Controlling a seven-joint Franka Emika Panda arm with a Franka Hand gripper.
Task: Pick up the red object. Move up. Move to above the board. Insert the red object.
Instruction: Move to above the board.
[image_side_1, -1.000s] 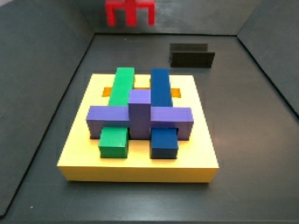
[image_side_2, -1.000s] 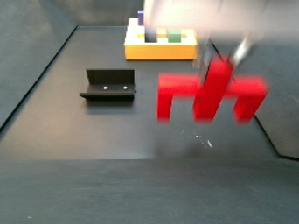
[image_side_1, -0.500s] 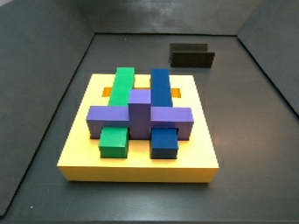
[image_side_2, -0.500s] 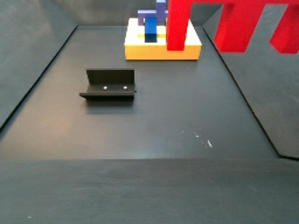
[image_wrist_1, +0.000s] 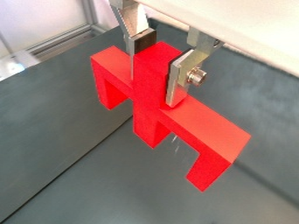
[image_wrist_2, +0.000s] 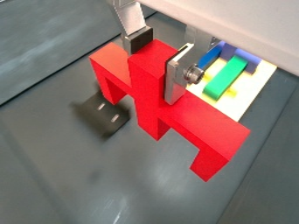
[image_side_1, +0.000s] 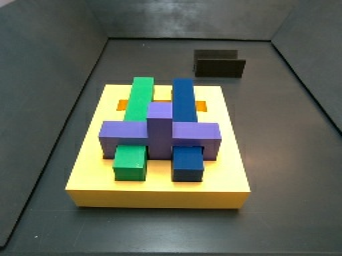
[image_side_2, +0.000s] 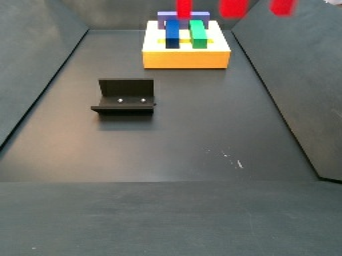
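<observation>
The gripper (image_wrist_1: 162, 63) is held high, clamped on the red object's (image_wrist_1: 163, 109) middle in both wrist views. Only red tips (image_side_2: 254, 7) are caught at 12 o'clock in a side view, just above the board (image_side_2: 186, 55); the fixture (image_wrist_2: 105, 114) is seen below.

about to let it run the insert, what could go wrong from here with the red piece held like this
1. The gripper holds the red object by its raised middle only; its long arms could twist on contact.
2. The yellow board already carries green, blue and purple blocks, so the legs may land on them.
3. In a side view the red object is nearly out of frame.
</observation>
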